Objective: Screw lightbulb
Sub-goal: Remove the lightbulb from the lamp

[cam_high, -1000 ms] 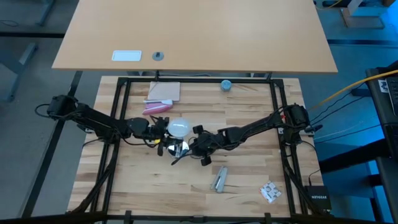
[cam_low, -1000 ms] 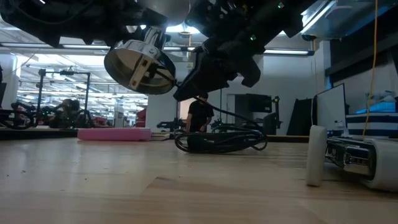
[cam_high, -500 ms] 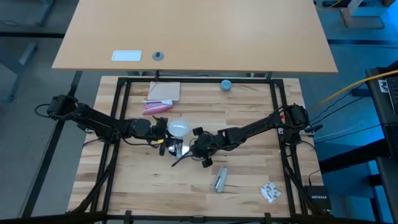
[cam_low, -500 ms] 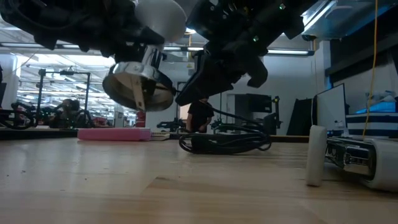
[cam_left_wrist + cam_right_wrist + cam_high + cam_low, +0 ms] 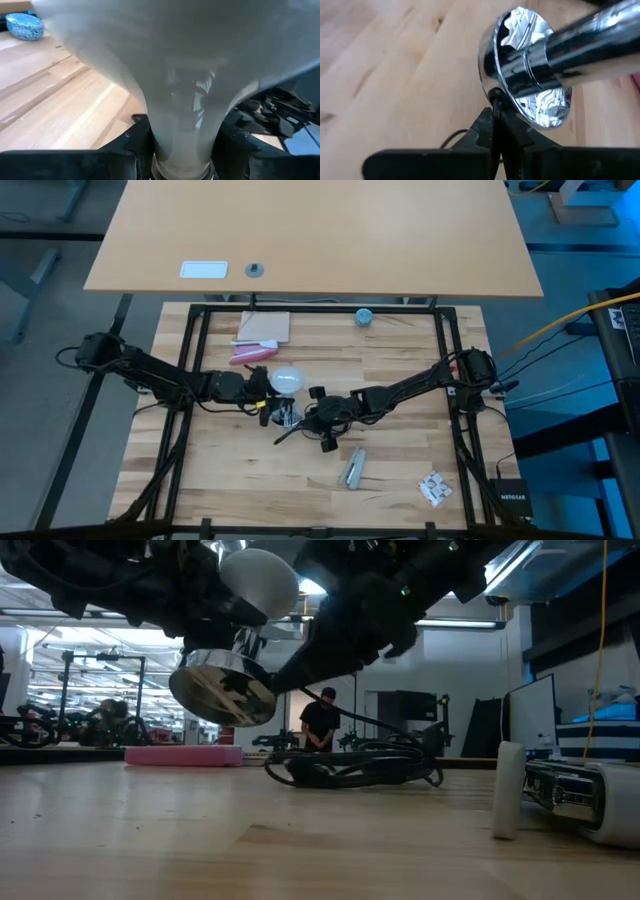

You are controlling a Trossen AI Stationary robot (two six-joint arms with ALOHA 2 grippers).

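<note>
The white frosted lightbulb (image 5: 287,380) hangs above the table's middle, its neck on the upper end of a chrome tube (image 5: 245,642). That tube rises from a shiny round lamp base (image 5: 222,690). My left gripper (image 5: 262,388) comes from the left and is part open, gripping the bulb (image 5: 165,45). My right gripper (image 5: 298,418) comes from the right and is shut at the base's rim (image 5: 525,95). The lamp's black cord (image 5: 350,768) trails down onto the table. My left gripper pinches the bulb's narrow neck (image 5: 182,131) between its two fingers (image 5: 134,146), one on each side, coming nearly level from the table's left. The bulb is clear of the table, globe uppermost. My right gripper pinches a thin black part at the base's rim (image 5: 492,97) between its shut fingertips (image 5: 485,125), slanting down from the table's right. The base hangs clear of the table, tilted.
A pink bar (image 5: 250,352) and a beige pad (image 5: 265,327) lie at the far left, a small blue round object (image 5: 364,316) at the far edge. A metal clip (image 5: 352,468) and a crumpled piece (image 5: 434,488) lie toward the near right. A person (image 5: 322,725) stands in the room behind.
The lamp has tipped. Its chrome base, which faced the low camera slantwise, now hangs closer to level, and the bulb has come lower above it. My left gripper has tipped downward with the bulb, and my right gripper has rolled a little at the base.
</note>
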